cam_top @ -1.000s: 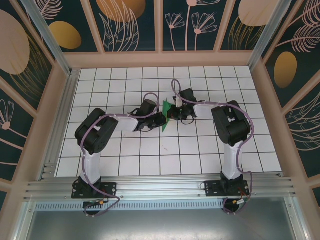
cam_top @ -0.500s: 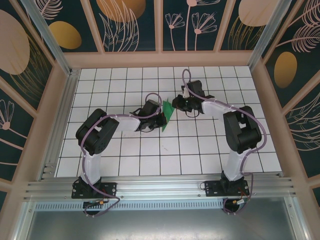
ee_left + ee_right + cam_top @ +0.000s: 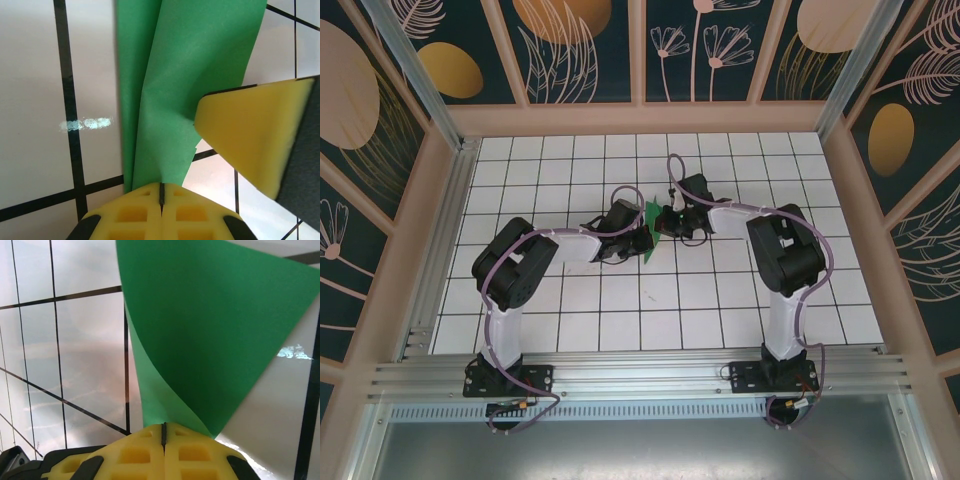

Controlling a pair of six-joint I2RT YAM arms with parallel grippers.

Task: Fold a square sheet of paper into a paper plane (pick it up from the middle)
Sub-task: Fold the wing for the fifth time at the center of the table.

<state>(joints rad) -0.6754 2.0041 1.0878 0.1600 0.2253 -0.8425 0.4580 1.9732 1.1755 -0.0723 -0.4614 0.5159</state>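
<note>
The green sheet of paper (image 3: 653,222), folded into a narrow, creased, pointed shape, lies on the tiled table (image 3: 620,320) between both grippers at mid-table. My left gripper (image 3: 642,238) is shut on its lower edge, and the paper (image 3: 185,75) runs out from the closed pads (image 3: 161,192). My right gripper (image 3: 666,222) is shut on the opposite edge; the paper (image 3: 210,325) fans out from its pads (image 3: 163,432). One yellow right finger (image 3: 250,135) presses against the paper in the left wrist view.
The white tiled table is fenced by wooden walls (image 3: 650,118) at the back and on both sides. A metal rail (image 3: 640,375) runs along the near edge by the arm bases. Open tiles lie in front of the grippers.
The right gripper swung up and to the right half a second ago, then came back down onto the paper. The left gripper kept its hold and barely moved.
</note>
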